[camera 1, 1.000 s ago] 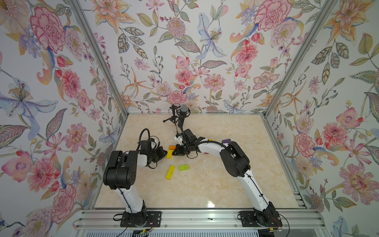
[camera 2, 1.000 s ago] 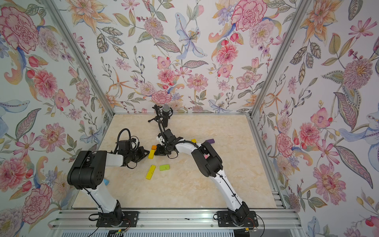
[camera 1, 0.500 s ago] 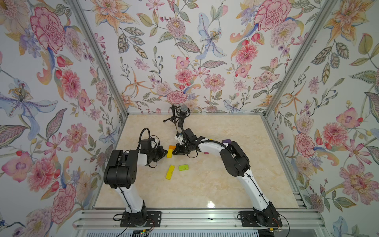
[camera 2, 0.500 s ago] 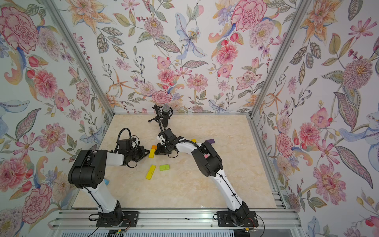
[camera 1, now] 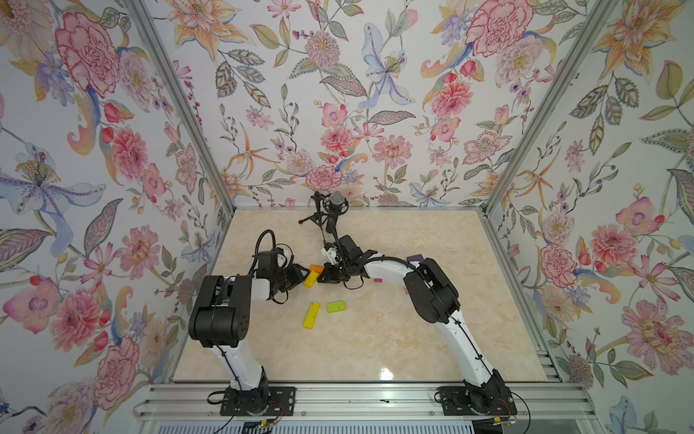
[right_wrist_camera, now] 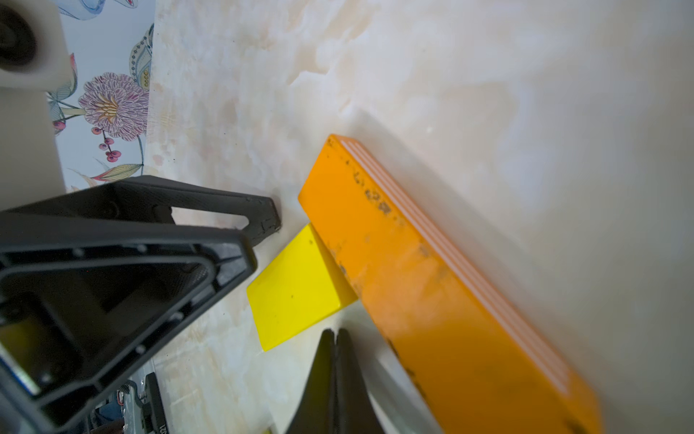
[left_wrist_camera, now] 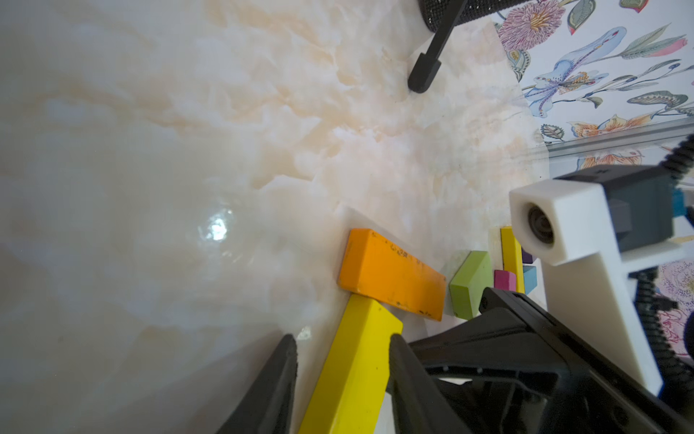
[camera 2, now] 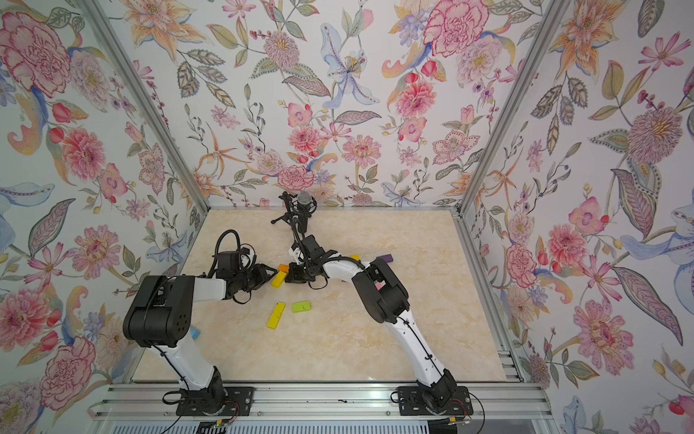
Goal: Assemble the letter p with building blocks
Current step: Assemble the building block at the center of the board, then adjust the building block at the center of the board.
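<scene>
The left arm (camera 1: 259, 290) is stretched low, and the left gripper (left_wrist_camera: 341, 338) is set astride a yellow brick (camera 1: 311, 279). Its fingers (left_wrist_camera: 403, 368) are parted narrowly: one touches the brick's side, one stands just clear. An orange brick (camera 1: 316, 268) is butted across that brick's end at 1 o'clock. From 3 o'clock the right arm (camera 1: 386, 267) is bent in, the right gripper (right_wrist_camera: 334, 336) pressed shut, empty, beside both bricks. A second yellow brick (camera 1: 311, 315) and a green brick (camera 1: 335, 306) lie at 6 o'clock.
</scene>
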